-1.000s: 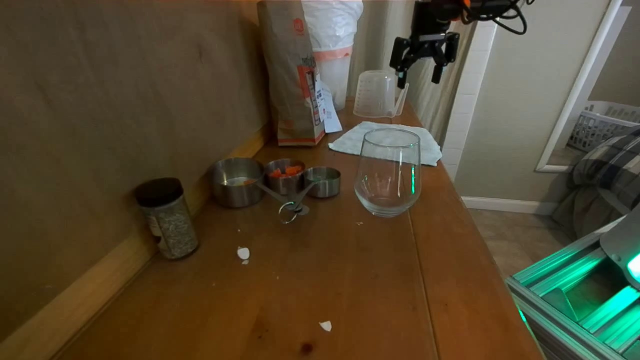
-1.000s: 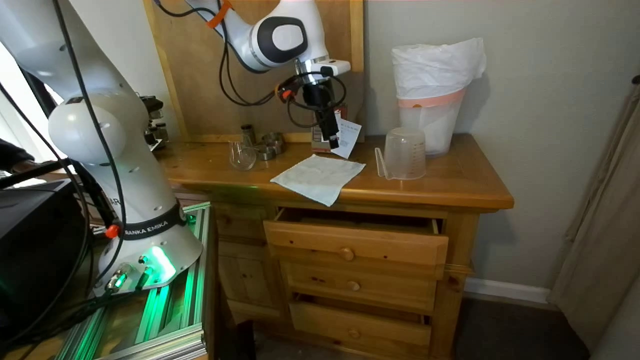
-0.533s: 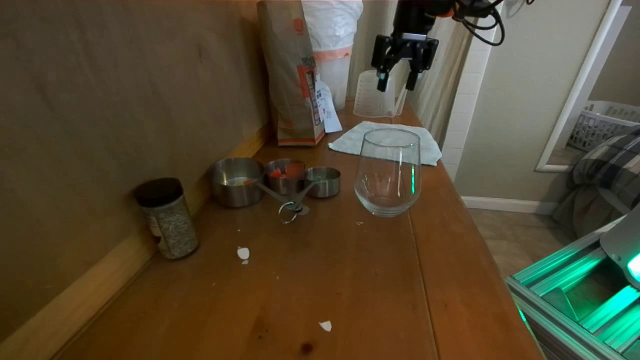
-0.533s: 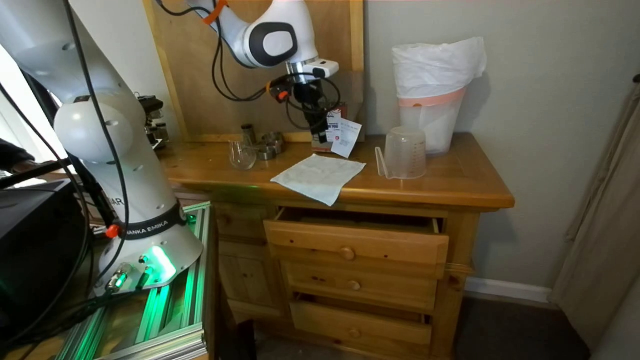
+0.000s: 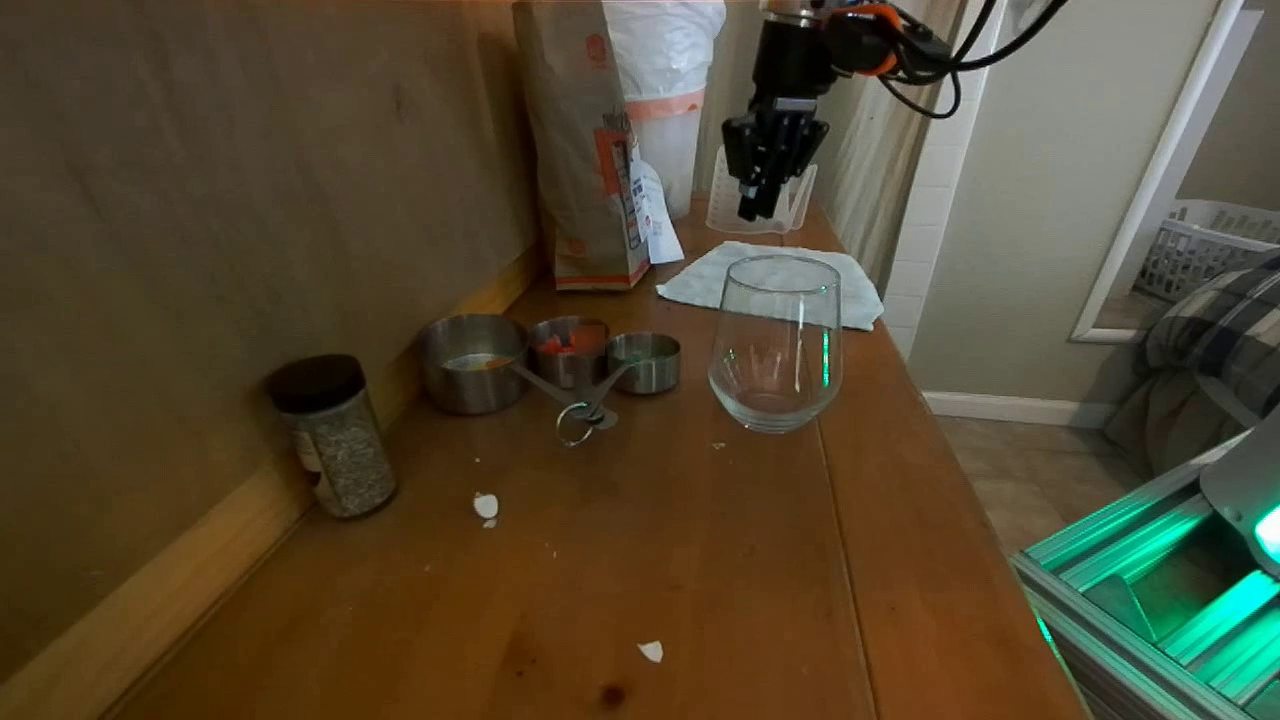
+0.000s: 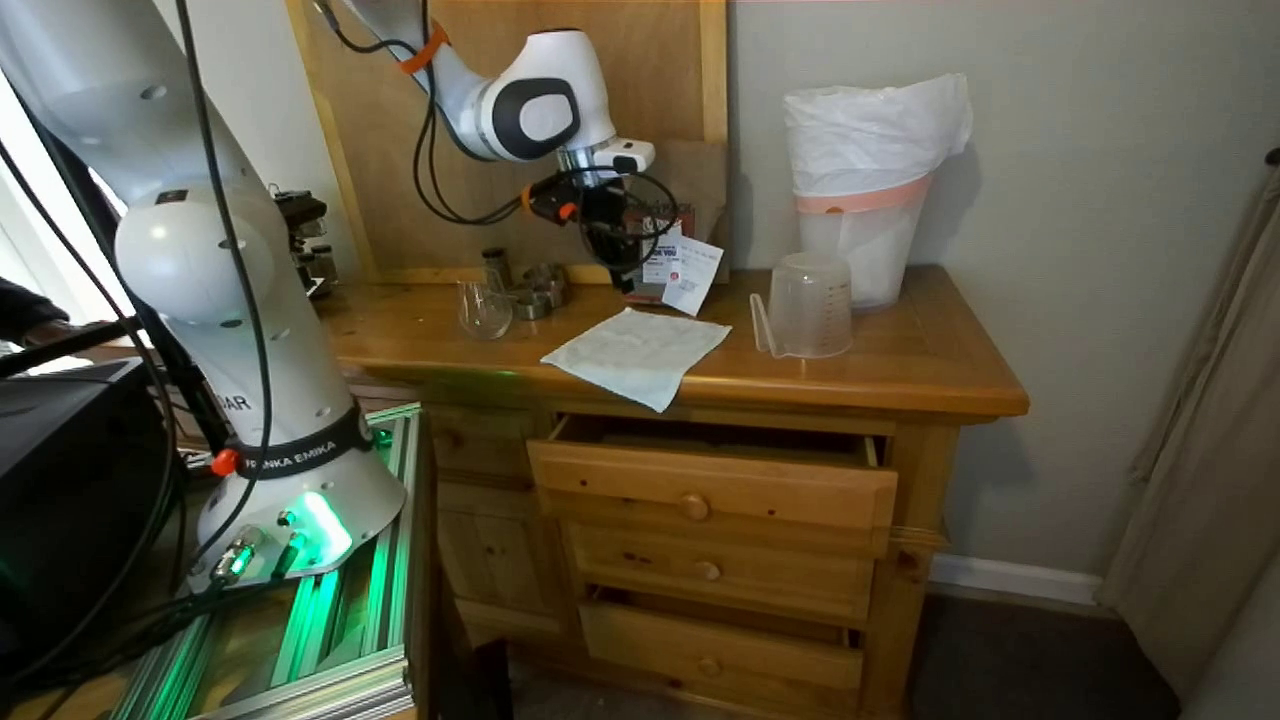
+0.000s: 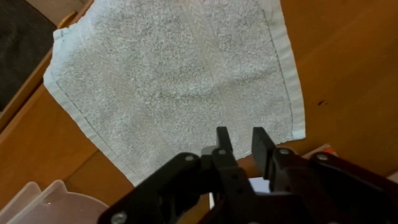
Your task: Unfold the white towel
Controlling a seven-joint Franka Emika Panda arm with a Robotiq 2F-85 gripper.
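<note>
In an exterior view, the tool (image 5: 757, 212) sits lower than one second ago, and its jaws look closer together. In the wrist view a narrow gap separates them, and they pinch nothing. The white towel (image 7: 186, 84) is unmoved: it lies spread on the tabletop (image 6: 920, 345) below the tool, with one corner past the front edge, above the pulled-out top drawer (image 6: 710, 472). Assessment: unfolding appears complete or nearly so; the descent suggests a minor adjustment, but its purpose cannot be confirmed.

A paper bag (image 5: 580, 170) stands at the back edge. A measuring jug (image 6: 814, 312) and a clear glass (image 5: 770, 385) stand on opposite sides of the towel. Metal measuring cups (image 5: 472, 370) and a jar (image 5: 342, 450) stand farther along the back edge. A lined bin (image 6: 862, 240) occupies the far back corner; beyond it are a plain wall (image 6: 1080, 250) and a curtain (image 6: 1190, 420).
</note>
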